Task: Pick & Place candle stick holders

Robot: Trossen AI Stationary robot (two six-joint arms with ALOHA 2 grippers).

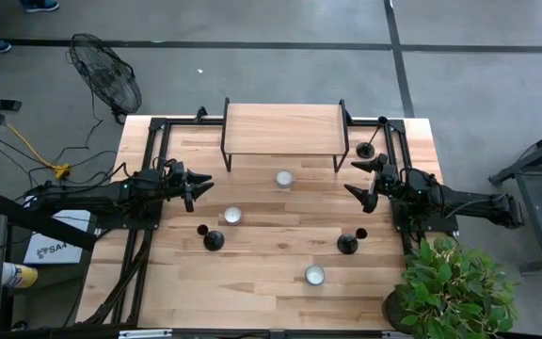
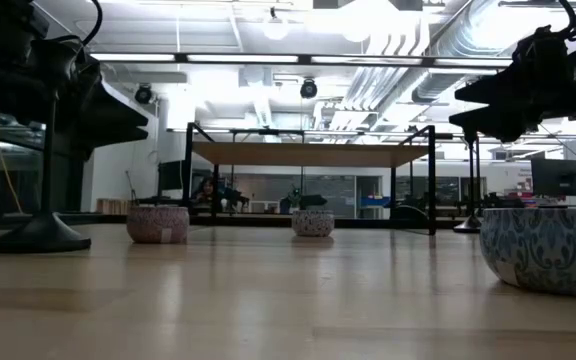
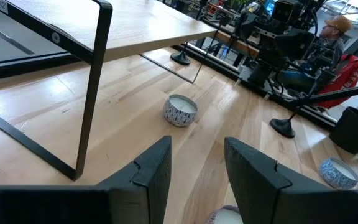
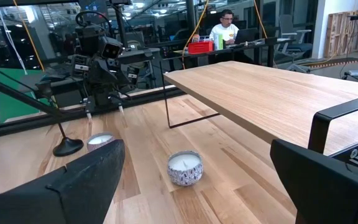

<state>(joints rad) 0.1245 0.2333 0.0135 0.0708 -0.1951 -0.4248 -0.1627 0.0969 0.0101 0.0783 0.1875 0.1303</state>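
High view shows all three candle stick holders (image 1: 214, 240) standing on the desk (image 1: 271, 301), two near, one far right, while the left hand (image 1: 202, 186) and right hand (image 1: 358, 179) hover apart, empty, so placing seems unstarted.

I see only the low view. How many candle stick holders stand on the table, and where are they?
Observer: Three. The left holder stands near the left arm, the right holder near the right arm, and the third holder at the shelf's right leg.
Operator: Does any gripper hold one?
Observer: No. The left gripper and the right gripper are both open and empty.
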